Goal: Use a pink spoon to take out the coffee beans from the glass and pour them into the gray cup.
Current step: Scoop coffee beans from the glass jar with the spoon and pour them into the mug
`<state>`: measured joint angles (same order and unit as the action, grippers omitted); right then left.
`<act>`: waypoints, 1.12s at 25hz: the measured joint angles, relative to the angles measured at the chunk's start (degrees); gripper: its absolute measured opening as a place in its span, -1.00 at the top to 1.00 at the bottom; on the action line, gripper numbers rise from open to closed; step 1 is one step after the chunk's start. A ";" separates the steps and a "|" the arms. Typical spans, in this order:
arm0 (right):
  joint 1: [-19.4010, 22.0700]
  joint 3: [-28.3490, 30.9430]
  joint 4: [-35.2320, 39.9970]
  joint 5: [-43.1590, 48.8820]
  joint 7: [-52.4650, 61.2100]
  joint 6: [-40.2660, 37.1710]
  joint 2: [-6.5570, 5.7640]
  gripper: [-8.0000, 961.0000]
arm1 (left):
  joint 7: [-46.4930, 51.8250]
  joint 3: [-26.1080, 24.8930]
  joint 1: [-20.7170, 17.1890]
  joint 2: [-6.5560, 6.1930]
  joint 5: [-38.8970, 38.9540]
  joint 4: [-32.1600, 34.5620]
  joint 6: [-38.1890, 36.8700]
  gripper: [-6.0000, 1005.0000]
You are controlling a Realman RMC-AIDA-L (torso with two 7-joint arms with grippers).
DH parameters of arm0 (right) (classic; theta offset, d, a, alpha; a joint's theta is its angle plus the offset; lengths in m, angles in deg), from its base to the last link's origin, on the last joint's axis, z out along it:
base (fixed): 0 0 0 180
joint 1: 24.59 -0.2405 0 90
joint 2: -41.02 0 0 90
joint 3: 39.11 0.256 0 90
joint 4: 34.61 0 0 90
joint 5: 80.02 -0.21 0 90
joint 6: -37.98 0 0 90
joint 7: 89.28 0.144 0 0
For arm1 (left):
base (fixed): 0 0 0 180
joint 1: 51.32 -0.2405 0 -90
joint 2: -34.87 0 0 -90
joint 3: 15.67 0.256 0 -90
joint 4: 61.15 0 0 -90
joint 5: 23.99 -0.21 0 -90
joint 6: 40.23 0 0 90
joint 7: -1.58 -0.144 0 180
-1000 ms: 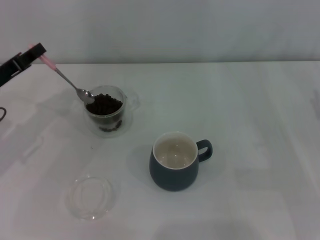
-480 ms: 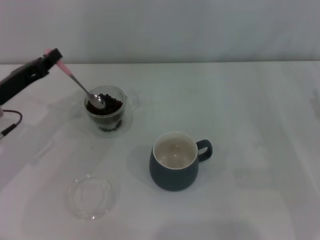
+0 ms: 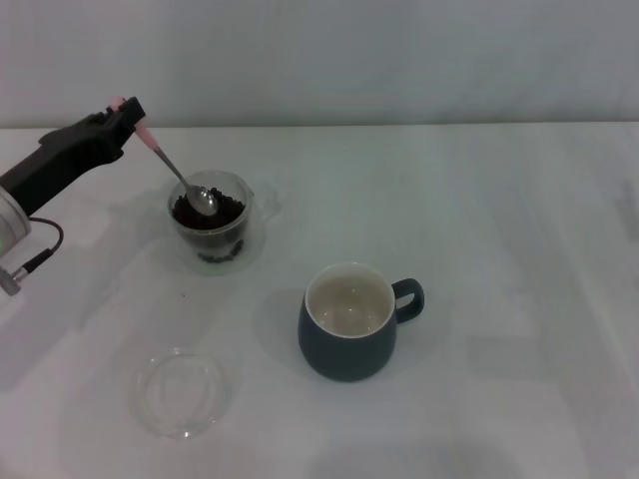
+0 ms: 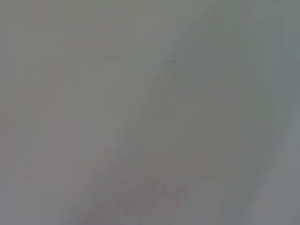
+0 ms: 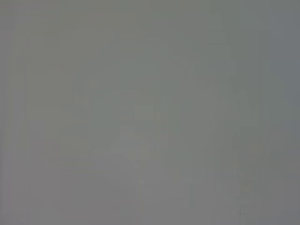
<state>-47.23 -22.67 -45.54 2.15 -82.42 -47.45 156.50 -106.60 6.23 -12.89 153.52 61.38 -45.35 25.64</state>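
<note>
Left end effector [image 3: 128, 115] grips the pale handle of the pink spoon [image 3: 172, 168], clenched around its upper end, above and to the left of the glass [image 3: 211, 230] on the white worktop [image 3: 499, 220]. From that grip the spoon slopes down and to the right, its long axis running diagonally from the handle to the metal bowl, which sits among the coffee beans [image 3: 222, 212] just inside the glass's rim. Whether any beans lie in the bowl cannot be made out.

Judging by the task, scooping is the step in hand, and the coming move turns on one relation: the gray cup [image 3: 347, 321] stands near the glass, to its right and nearer the robot, its cream inside showing no beans and its handle pointing right, away from the glass. A loaded spoon would have to rise clear of the rim and travel along roughly its own axis toward that open mouth, kept level so nothing spills. The left arm is the nearer one and already holds the tool; the right arm is out of sight, and neither wrist view shows anything recognisable.

A shallow clear dish [image 3: 183, 391] lies in front of the glass, nearer the robot and apart from both vessels. No brand, label or writing can be read anywhere.
</note>
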 joint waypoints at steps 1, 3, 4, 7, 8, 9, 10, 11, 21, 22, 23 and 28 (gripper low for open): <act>0.07 -0.01 -0.04 0.00 0.00 0.02 0.00 -0.75 | -1.34 0.04 0.00 0.03 0.84 -0.40 -0.43 0.72; 0.11 -0.01 -0.06 0.00 0.00 0.03 0.00 -0.75 | -3.09 0.15 0.00 0.05 1.96 -1.03 -1.47 0.72; 0.13 -0.01 -0.06 0.00 0.01 0.06 0.00 -0.75 | -3.48 0.20 0.03 0.05 2.28 -1.37 -2.13 0.72; 0.14 0.00 -0.06 0.00 0.02 0.14 0.00 -0.75 | -3.47 0.22 0.56 -0.06 2.45 -2.69 -3.92 0.72; 0.14 0.04 -0.06 0.00 0.02 0.16 0.00 -0.75 | -3.24 0.23 0.84 -0.08 2.42 -3.11 -4.54 0.72; 0.14 0.12 -0.05 0.00 0.03 0.18 0.00 -0.75 | -2.89 0.24 1.03 -0.08 2.35 -3.43 -5.07 0.72; 0.14 0.18 -0.05 -0.01 0.03 0.19 0.00 -0.75 | -2.35 0.25 1.16 -0.08 2.30 -3.63 -5.44 0.72; 0.14 0.21 -0.05 -0.03 0.03 0.19 0.00 -0.75 | -1.48 0.25 1.25 -0.08 2.24 -3.85 -5.92 0.72; 0.06 0.49 -0.05 -0.46 0.07 0.19 0.00 -0.75 | 14.00 0.33 0.63 -0.45 -0.19 -3.62 -7.72 0.72; 0.00 0.50 -0.05 -0.49 0.07 0.19 0.00 -0.75 | 15.93 0.34 0.39 -0.49 -0.60 -3.52 -7.80 0.72; -0.06 0.51 -0.05 -0.51 0.07 0.19 0.00 -0.75 | 16.66 0.32 0.20 -0.56 -0.61 -3.48 -7.74 0.72; -0.21 0.52 -0.05 -0.53 0.09 0.18 0.00 -0.75 | 20.22 0.33 -0.58 -1.10 -0.74 -3.40 -7.31 0.72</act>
<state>-47.44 -22.15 -45.59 1.62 -82.33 -47.27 156.50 -86.38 6.56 -13.47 152.43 60.64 -48.75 18.33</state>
